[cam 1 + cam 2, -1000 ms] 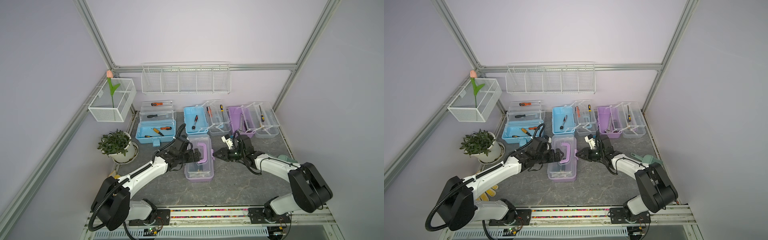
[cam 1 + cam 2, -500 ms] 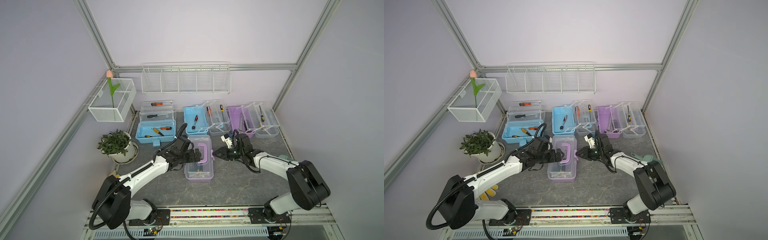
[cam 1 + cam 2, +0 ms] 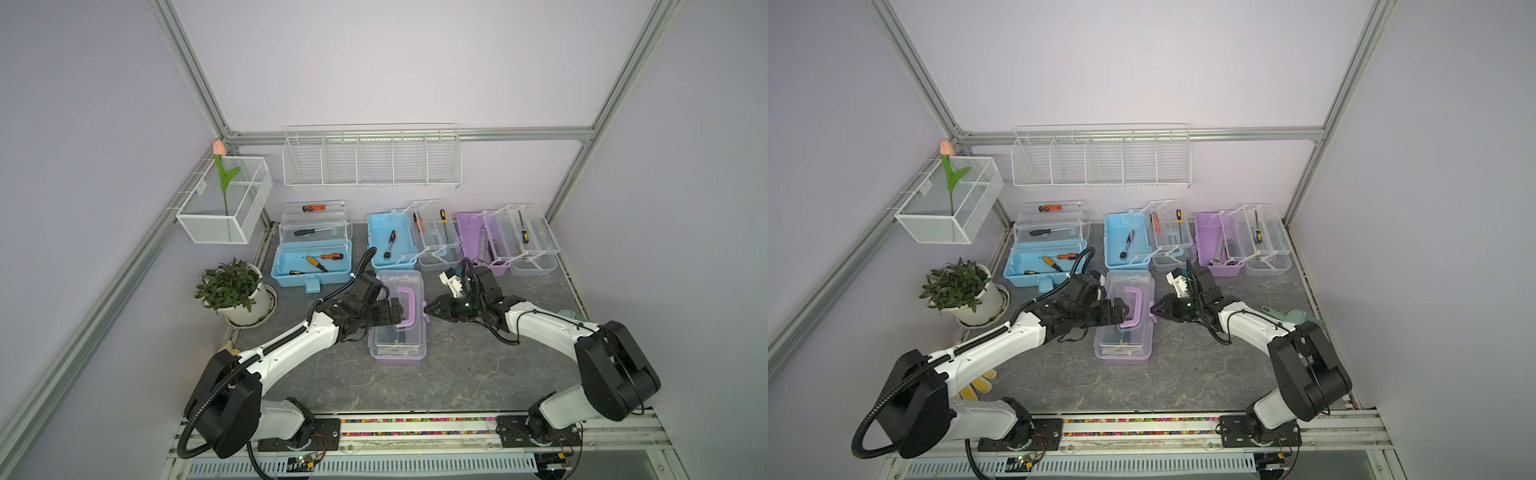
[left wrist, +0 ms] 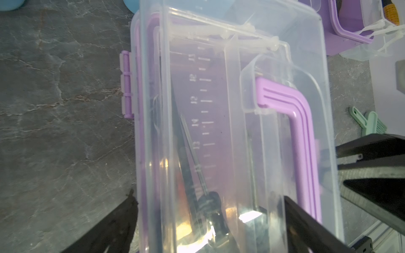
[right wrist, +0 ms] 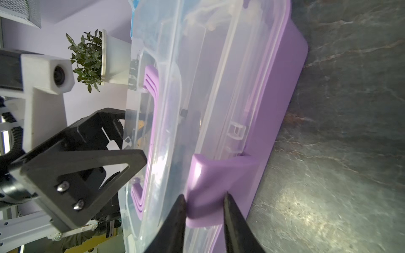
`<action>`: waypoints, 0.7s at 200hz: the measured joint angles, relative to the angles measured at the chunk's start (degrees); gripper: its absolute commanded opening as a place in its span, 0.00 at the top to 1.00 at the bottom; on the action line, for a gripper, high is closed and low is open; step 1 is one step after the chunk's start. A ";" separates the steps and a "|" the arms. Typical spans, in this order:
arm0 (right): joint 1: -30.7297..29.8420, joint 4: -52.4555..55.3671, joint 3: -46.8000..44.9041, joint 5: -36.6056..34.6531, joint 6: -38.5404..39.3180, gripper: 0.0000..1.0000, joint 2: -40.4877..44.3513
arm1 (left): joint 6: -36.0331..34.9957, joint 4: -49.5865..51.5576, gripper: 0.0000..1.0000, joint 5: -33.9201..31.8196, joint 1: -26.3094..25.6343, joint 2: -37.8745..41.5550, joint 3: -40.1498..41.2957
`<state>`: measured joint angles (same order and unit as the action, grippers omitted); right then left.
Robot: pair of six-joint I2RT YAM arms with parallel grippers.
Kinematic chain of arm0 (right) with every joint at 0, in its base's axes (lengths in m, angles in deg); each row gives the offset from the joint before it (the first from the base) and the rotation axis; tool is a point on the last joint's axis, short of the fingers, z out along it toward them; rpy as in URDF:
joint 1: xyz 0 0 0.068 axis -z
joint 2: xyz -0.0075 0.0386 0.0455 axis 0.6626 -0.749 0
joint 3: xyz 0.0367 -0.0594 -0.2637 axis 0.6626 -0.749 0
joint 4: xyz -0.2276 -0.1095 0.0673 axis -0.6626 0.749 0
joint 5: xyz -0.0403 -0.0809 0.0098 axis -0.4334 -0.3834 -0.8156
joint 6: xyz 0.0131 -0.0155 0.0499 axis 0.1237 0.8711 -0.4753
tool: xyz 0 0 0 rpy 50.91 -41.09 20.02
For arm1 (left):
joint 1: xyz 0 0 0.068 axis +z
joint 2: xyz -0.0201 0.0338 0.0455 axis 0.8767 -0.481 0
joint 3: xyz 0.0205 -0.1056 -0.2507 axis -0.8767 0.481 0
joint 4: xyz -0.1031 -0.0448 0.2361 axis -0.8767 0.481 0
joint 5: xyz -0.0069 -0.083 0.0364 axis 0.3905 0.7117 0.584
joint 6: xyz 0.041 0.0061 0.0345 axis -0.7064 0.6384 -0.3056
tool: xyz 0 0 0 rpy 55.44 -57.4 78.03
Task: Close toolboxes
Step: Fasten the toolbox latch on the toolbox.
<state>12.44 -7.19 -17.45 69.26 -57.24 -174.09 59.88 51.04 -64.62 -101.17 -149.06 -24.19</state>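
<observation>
A purple-based toolbox lies at the front with its clear lid down and its purple handle flat. My right gripper is part open at its purple latch from the right side, as both top views show. My left gripper is open wide and straddles the lid from the left, one finger outside the hinge edge, the other near the handle. At the back stand three open toolboxes with trays spread: a light-blue one, a second light-blue one and a purple one.
A potted plant stands at the left. A white wire basket with a tulip hangs on the left wall and a wire rack on the back wall. A green tool lies by the right arm.
</observation>
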 measured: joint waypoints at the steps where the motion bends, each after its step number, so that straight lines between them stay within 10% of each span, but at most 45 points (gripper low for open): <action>1: 0.00 0.02 0.00 0.00 0.00 0.70 0.00 | 0.02 0.00 0.01 0.00 0.00 0.00 0.00; 140: -2.27 5.09 0.50 -2.78 1.66 0.75 -1.42 | 0.33 0.02 0.01 -0.98 -0.66 -0.39 -0.26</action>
<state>10.17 -2.10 -16.95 66.49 -55.58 -175.51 60.21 51.06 -65.60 -101.83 -149.45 -24.46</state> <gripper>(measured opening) 0.254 0.990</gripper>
